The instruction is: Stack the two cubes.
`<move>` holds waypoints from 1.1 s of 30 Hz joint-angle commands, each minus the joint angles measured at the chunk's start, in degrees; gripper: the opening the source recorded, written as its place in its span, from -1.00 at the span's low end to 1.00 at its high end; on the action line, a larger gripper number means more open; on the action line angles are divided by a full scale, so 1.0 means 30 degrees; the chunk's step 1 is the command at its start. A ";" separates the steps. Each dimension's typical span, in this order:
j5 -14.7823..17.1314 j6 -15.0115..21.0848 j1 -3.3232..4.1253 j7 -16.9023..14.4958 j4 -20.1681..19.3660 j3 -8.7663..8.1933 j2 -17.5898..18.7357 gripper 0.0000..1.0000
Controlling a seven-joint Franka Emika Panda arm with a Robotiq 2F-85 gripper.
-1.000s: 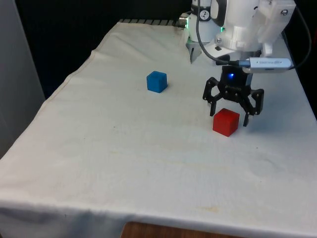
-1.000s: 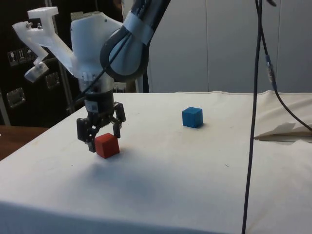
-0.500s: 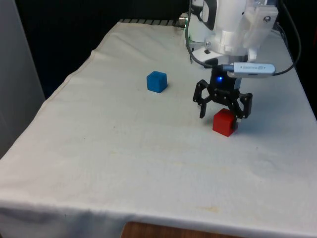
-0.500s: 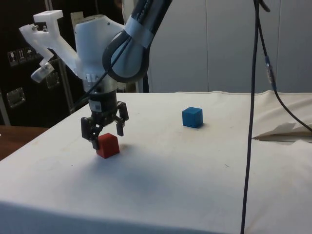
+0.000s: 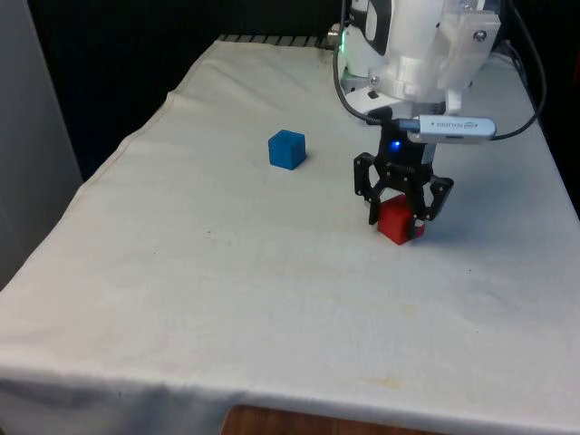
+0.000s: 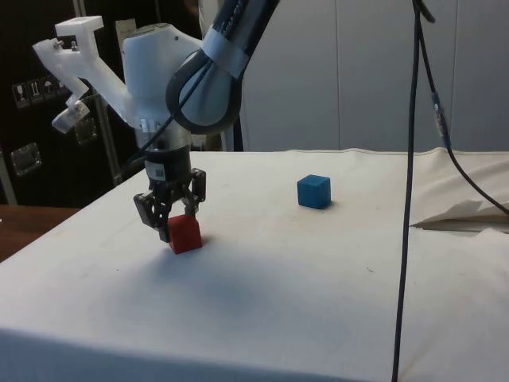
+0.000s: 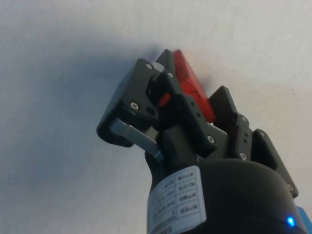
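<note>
Tool: black two-finger tool (image 5: 400, 210) low over the tabletop (image 5: 227, 272), its fingers (image 6: 158, 216) pressed against opposite sides of the red cube (image 5: 396, 220) — pinching it.
Red cube: sits between the fingers at the front view's right, tilted, bottom edge at or just off the white cloth; the side view shows it (image 6: 184, 234) below the tool (image 6: 169, 218), and the wrist view shows its red face (image 7: 192, 87) between the dark finger links.
Blue cube: rests alone on the cloth (image 5: 287, 149), well apart from the red one — towards the front view's left and farther back; also seen in the side view (image 6: 313, 191).
</note>
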 commanded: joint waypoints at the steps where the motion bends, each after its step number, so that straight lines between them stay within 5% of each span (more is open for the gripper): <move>1: 0.0000 -0.0057 0.0038 0.0076 0.0076 -0.0038 0.0057 -0.74; 20: -0.0076 -0.0707 0.0019 0.0000 0.0095 -0.0038 -0.0573 -0.74; 33: -0.0344 -0.2445 0.0095 -0.0306 -0.0325 0.0000 -0.2636 -0.74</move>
